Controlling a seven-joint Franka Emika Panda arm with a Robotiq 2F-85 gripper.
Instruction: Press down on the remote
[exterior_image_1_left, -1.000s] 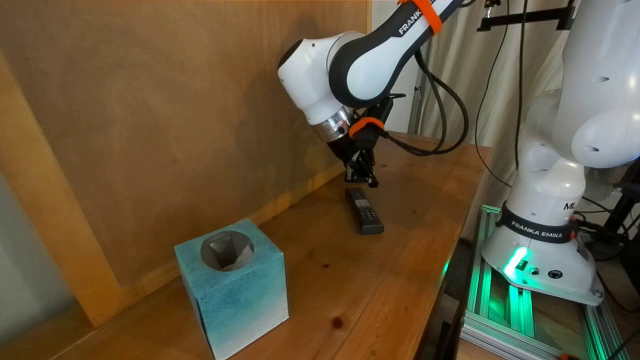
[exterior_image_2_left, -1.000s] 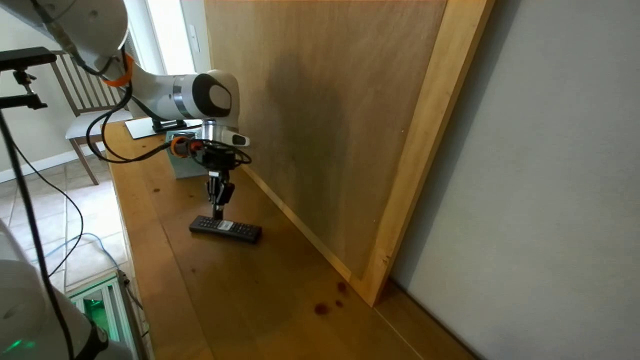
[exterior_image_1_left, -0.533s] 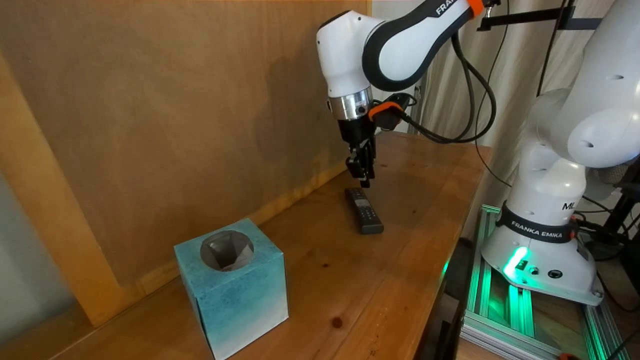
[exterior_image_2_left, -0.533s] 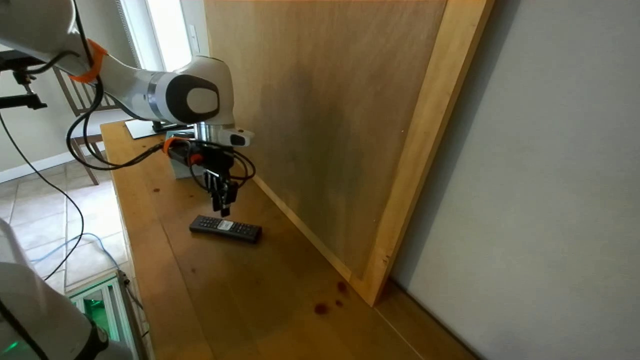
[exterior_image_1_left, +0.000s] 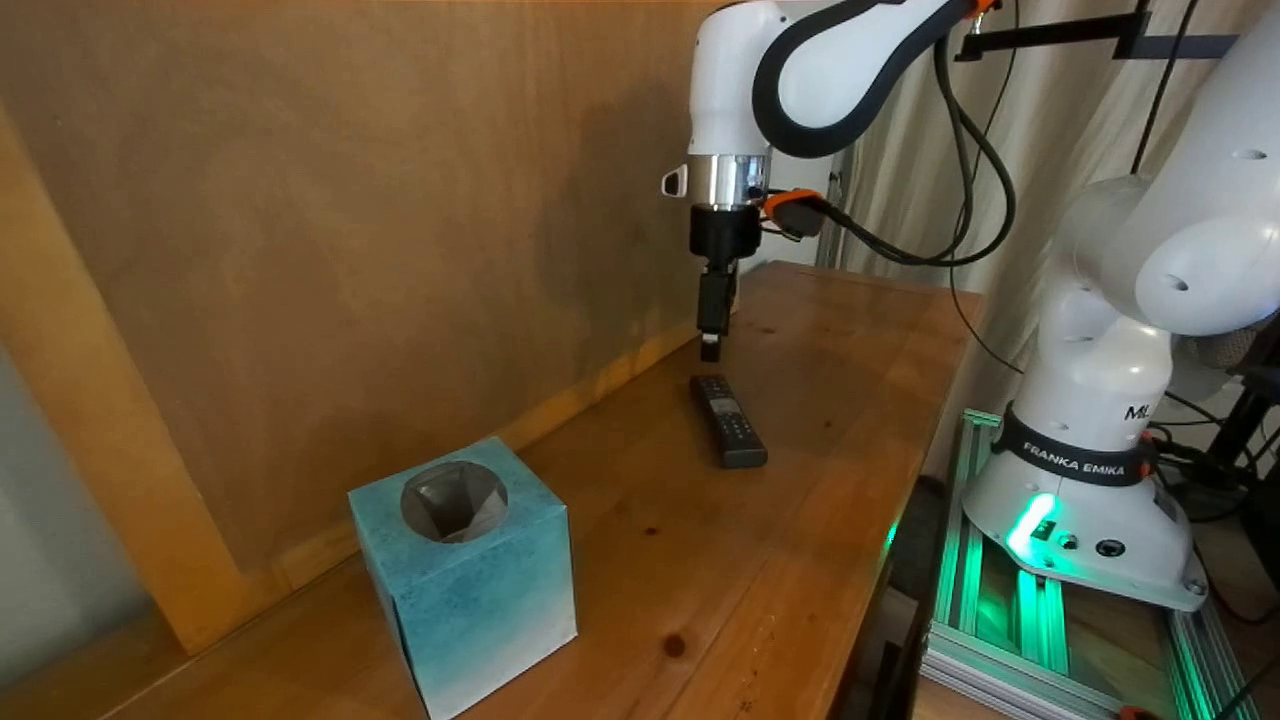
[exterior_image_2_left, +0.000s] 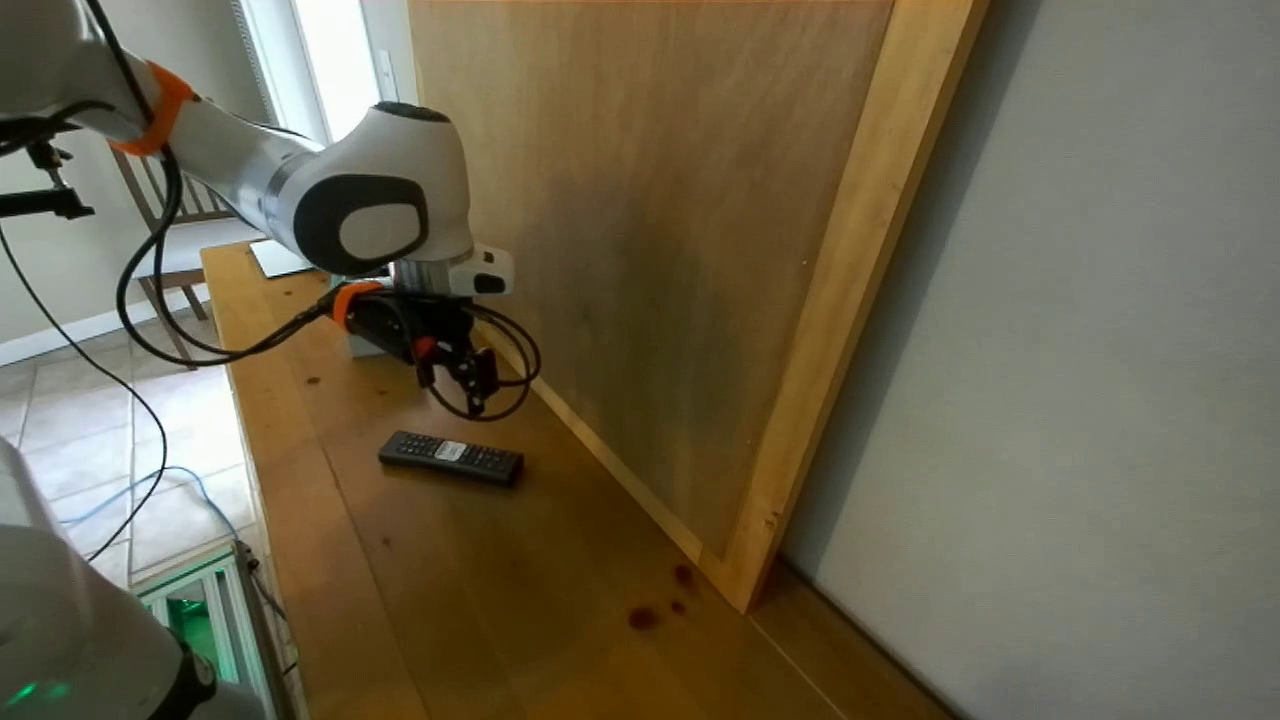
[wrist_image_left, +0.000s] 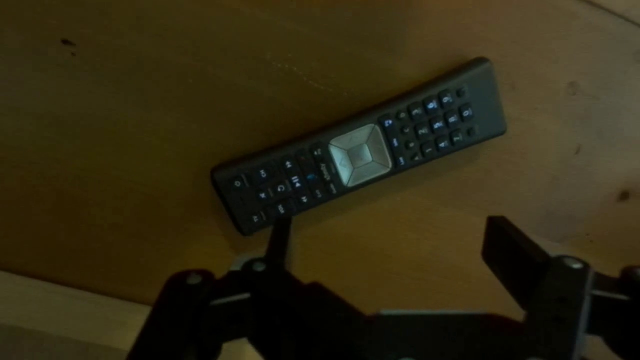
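In the wrist view, some tiny words on the remote (wrist_image_left: 360, 152) are too blurry to read. Just below it, the gripper (wrist_image_left: 391, 221) is cut off by the bottom edge and covers a tiny bit of the remote's side. In an exterior view, the arm (exterior_image_2_left: 380, 210) and the gripper hide most of a box (exterior_image_2_left: 365, 347) far behind the remote. Even farther behind the remote, the arm covers part of a chair (exterior_image_2_left: 195, 238) and part of a flat white thing (exterior_image_2_left: 276, 258) that I can't name. In both exterior views, the arm above the remote is cut off by the edge.
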